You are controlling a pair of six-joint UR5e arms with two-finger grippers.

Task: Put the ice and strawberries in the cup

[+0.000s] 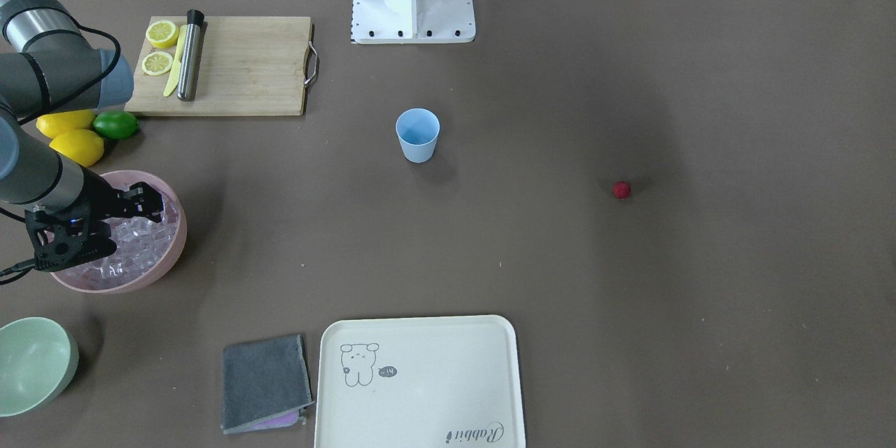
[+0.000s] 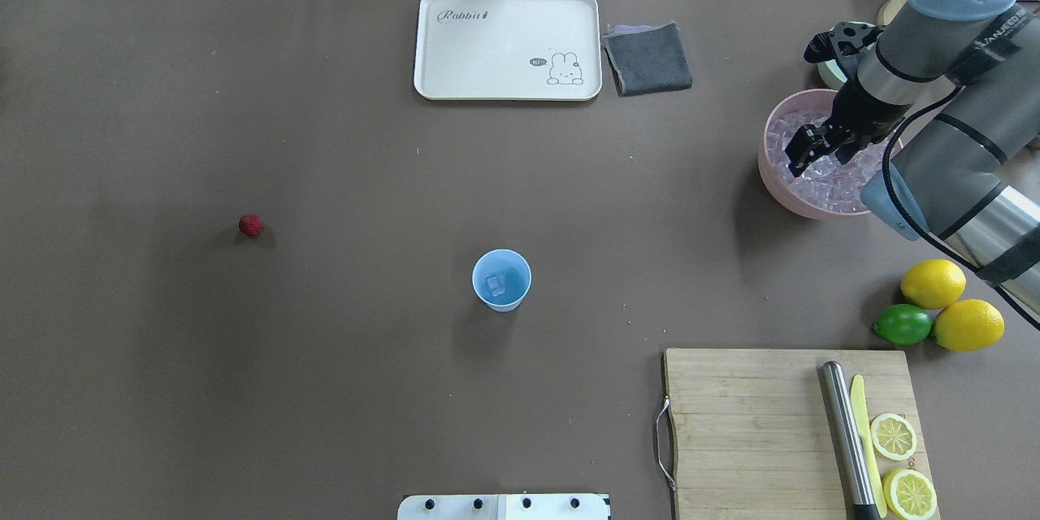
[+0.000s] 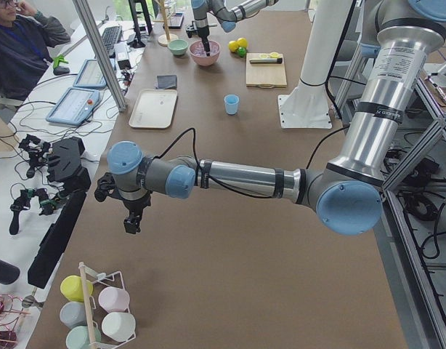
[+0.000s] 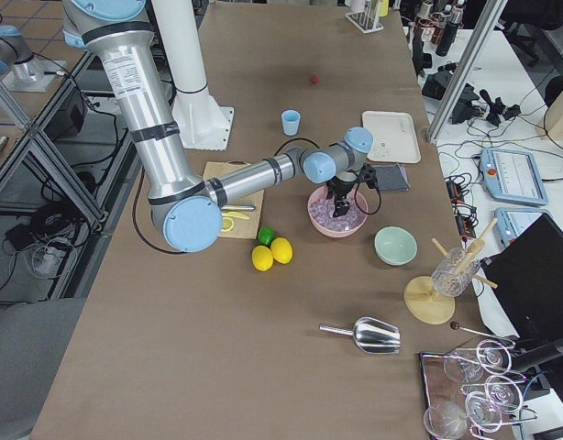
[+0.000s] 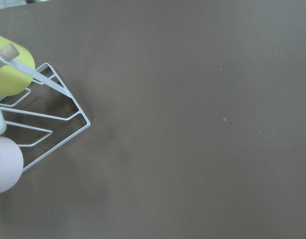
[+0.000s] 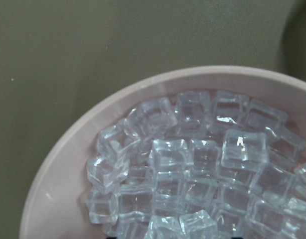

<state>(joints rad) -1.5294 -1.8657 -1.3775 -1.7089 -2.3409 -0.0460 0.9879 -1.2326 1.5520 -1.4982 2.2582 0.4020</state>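
Note:
The light-blue cup [image 2: 501,280] stands upright mid-table with one ice cube [image 2: 496,285] in it. It also shows in the front view [image 1: 417,136]. More ice [image 6: 193,164] fills the pink bowl [image 2: 772,171]. My right gripper [image 2: 802,150] hangs just over that ice, fingers apart and empty. It also shows in the front view [image 1: 148,201]. The strawberry [image 2: 250,225] lies alone on the table's left half, far from both arms. My left gripper [image 3: 130,222] shows only in the left side view, over the table's left part. I cannot tell if it is open or shut.
Near the right arm: two lemons [image 2: 933,283], a lime [image 2: 902,324], and a cutting board [image 2: 756,422] with lemon halves, knife and metal rod. A cream tray [image 2: 504,45] and grey cloth [image 2: 647,58] lie far. A pale green bowl [image 1: 31,364] stands beside the pink bowl. A cup rack [image 5: 38,124] is under the left wrist.

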